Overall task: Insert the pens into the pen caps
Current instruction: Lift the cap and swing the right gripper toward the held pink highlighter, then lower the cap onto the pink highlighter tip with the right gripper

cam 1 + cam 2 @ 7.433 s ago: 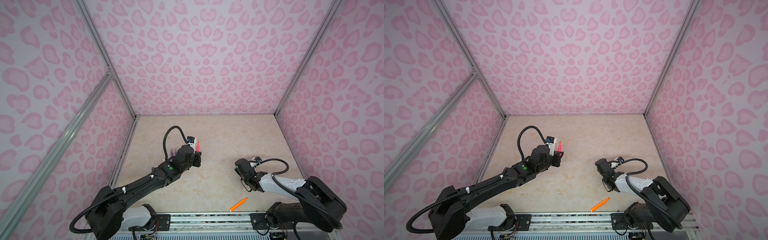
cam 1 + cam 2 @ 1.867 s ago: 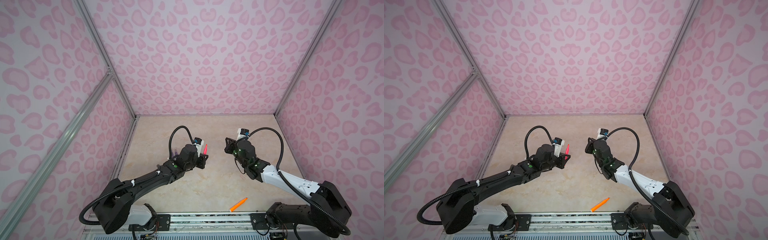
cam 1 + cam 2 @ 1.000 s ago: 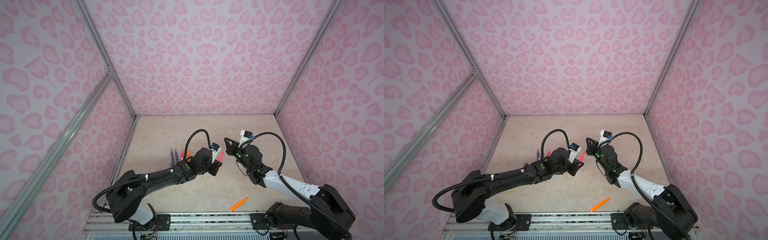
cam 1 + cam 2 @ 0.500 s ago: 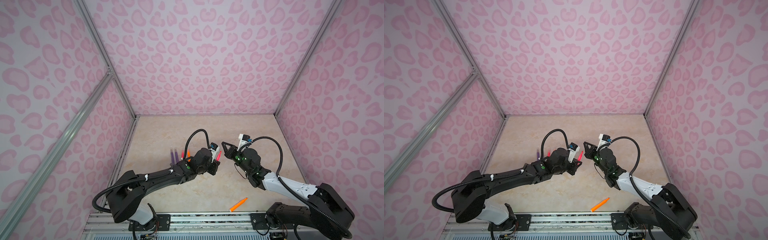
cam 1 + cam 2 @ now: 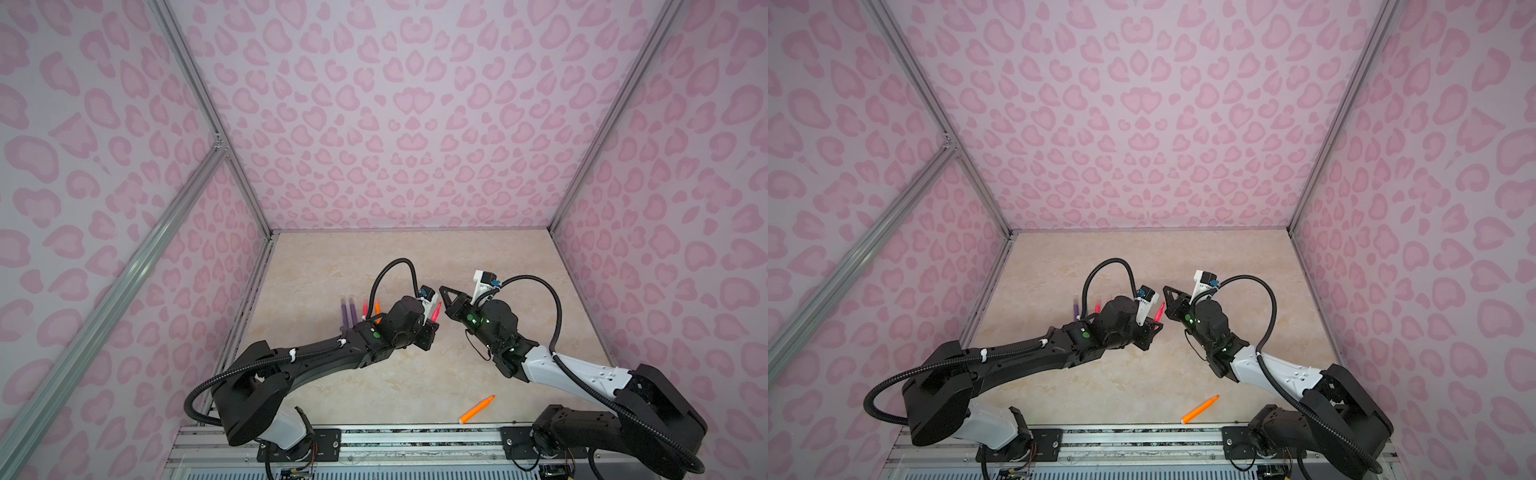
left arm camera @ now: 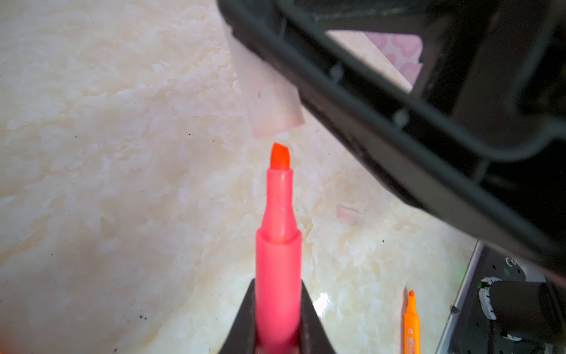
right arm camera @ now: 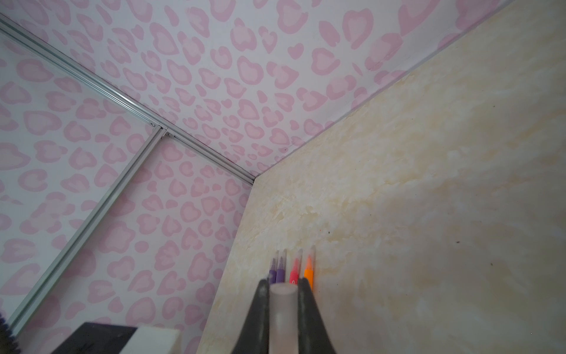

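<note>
My left gripper (image 5: 432,322) is shut on a pink-red pen (image 6: 277,245), whose bare tip points up at the right gripper. My right gripper (image 7: 283,294) is shut on a clear pen cap (image 7: 283,309). In the left wrist view that cap (image 6: 269,101) hangs just above the pen tip, a small gap apart and slightly off line. In both top views the grippers meet above the table's middle. An uncapped orange pen (image 5: 477,414) lies near the front edge. A loose cap (image 6: 347,212) lies on the table.
A row of capped pens lies left of the grippers: two purple (image 5: 348,311), one pink (image 5: 365,308), one orange (image 5: 377,306). Pink patterned walls close the beige table (image 5: 415,266) on three sides. The metal rail (image 5: 415,436) runs along the front.
Both arms have come together at mid-table since the earliest frames. Over the last second the right gripper edged left, bringing the cap closer to the pen tip; the left gripper barely moved.
</note>
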Available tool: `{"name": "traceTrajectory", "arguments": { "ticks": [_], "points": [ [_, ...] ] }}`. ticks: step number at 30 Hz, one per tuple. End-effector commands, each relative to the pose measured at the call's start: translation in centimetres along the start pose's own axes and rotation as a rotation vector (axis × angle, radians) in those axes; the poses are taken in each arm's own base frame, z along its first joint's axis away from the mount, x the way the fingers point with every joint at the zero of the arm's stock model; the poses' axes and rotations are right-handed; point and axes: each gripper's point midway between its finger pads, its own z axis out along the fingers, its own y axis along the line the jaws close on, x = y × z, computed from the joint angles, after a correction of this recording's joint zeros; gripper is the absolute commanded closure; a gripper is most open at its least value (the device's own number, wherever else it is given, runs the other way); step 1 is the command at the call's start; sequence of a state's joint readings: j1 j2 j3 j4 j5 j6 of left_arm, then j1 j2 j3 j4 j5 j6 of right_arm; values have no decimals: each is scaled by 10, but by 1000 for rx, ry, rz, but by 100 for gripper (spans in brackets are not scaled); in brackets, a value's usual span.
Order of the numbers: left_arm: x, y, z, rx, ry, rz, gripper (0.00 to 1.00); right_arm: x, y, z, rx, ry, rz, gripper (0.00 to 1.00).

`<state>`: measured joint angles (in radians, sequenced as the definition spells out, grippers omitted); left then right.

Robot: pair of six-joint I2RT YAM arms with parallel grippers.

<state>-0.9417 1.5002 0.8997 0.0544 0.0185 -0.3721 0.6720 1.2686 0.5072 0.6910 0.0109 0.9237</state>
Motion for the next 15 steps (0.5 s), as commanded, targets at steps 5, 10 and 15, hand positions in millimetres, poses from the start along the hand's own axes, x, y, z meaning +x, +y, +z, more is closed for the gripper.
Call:
{"name": "traceTrajectory", "arguments": {
  "ticks": [5, 10, 15],
  "points": [
    [-14, 1, -7, -2, -49, -21, 97, 0, 5, 5, -15, -13, 5, 100],
    [-15, 6, -8, 17, -49, -56, 97, 4, 9, 6, -33, -8, 2, 100],
    [-17, 7, -11, 37, -62, -65, 97, 7, 12, 6, -42, -7, 0, 100]
  ]
}}
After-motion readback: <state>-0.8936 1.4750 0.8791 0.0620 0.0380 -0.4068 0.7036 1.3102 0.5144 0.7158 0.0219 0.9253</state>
